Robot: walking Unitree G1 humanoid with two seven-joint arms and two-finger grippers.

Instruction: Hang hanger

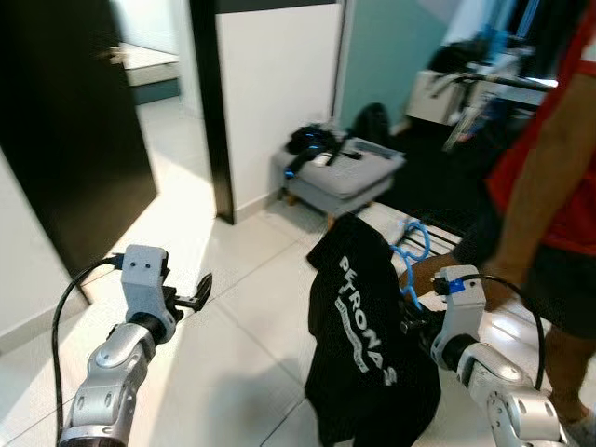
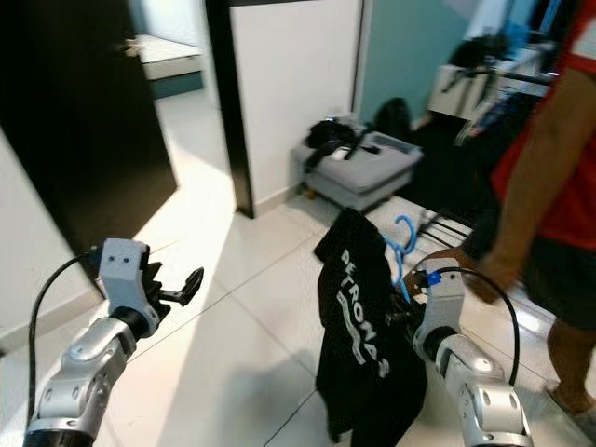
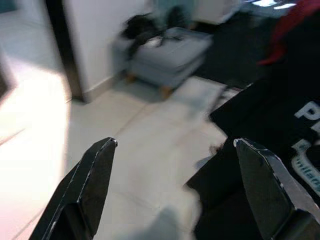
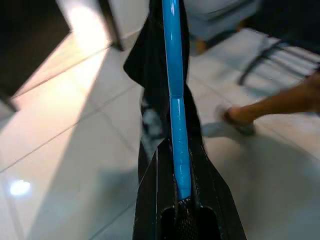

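A blue hanger (image 1: 416,244) carries a black T-shirt (image 1: 363,335) with white lettering, hanging over the tiled floor in front of me. My right gripper (image 4: 176,160) is shut on the hanger's blue bar (image 4: 172,90), with the shirt draped on both sides of it. A person's bare leg shows behind my right wrist, just beside the hanger hook. My left gripper (image 1: 200,291) is held out at the left, open, its fingers (image 3: 95,180) wide apart with nothing between them; it stands apart from the shirt.
The person in a red shirt (image 1: 549,158) stands close at the right. A grey ottoman (image 1: 349,177) with dark items on it sits ahead by a white wall. A clothes rail (image 1: 494,84) is at the back right. A dark door (image 1: 74,140) stands at the left.
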